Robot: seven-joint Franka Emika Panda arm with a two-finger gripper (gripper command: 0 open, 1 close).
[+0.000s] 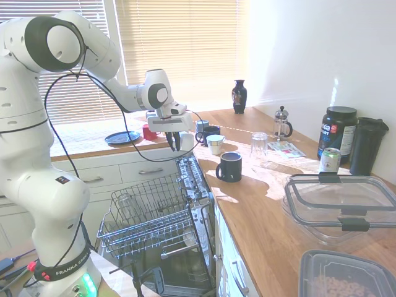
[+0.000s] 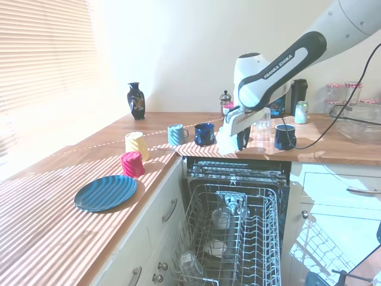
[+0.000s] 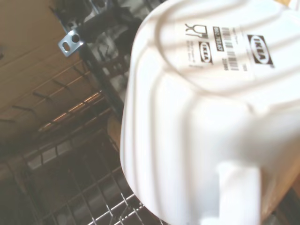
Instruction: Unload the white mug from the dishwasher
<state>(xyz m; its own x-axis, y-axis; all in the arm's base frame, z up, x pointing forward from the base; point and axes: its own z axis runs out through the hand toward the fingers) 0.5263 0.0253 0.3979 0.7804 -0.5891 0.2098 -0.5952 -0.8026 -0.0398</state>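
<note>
The gripper [image 1: 176, 143] pinches the white mug [image 2: 227, 140], held in the air above the open dishwasher [image 2: 235, 229] and clear of its wire rack [image 1: 145, 219], close to the wooden counter [image 1: 266, 204] edge. Extraction appears complete; setting the mug down on the counter is judged outstanding. The mug is smooth glazed ceramic, its flat base [image 3: 220, 51] bearing a printed label, handle blocky. The rack is thin grey metal wire.

We see a white mug [image 3: 211, 122], a dark blue mug [image 1: 230, 166], and a blue striped plate [image 2: 106, 192] at its seven o'clock.
</note>
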